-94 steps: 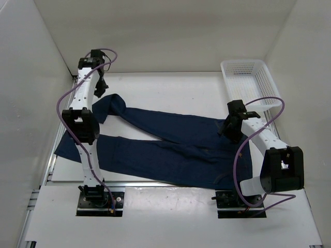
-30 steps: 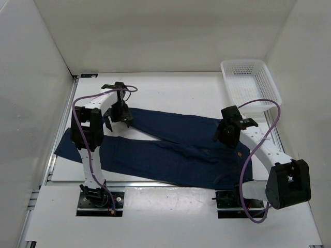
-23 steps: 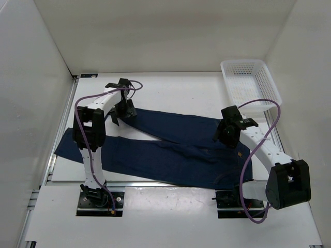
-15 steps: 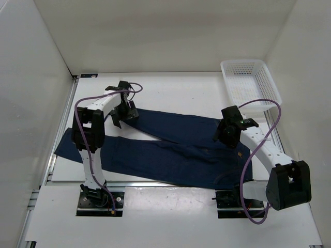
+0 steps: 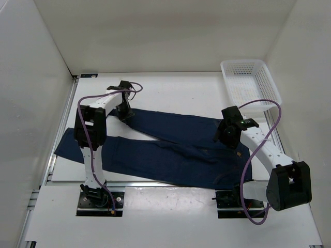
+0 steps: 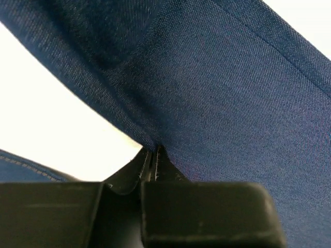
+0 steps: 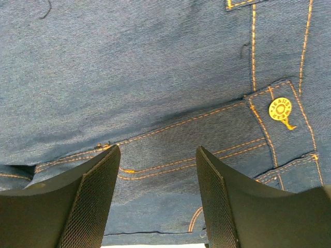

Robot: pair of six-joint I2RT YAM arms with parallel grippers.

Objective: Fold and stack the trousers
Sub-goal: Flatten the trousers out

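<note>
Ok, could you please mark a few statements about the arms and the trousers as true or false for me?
1. The left gripper is shut on cloth of the trousers. True.
2. The right gripper is clamped on the waistband. False: its jaws stand open, gripping nothing.
3. The trousers lie in the white basket. False: they lie on the table, outside the basket.
4. Both trouser legs lie stretched out, not yet folded. True.

At three o'clock on the jeans [image 7: 155,77], a brass button [image 7: 282,110] reads "JEANS"; its other letters are too small.
</note>
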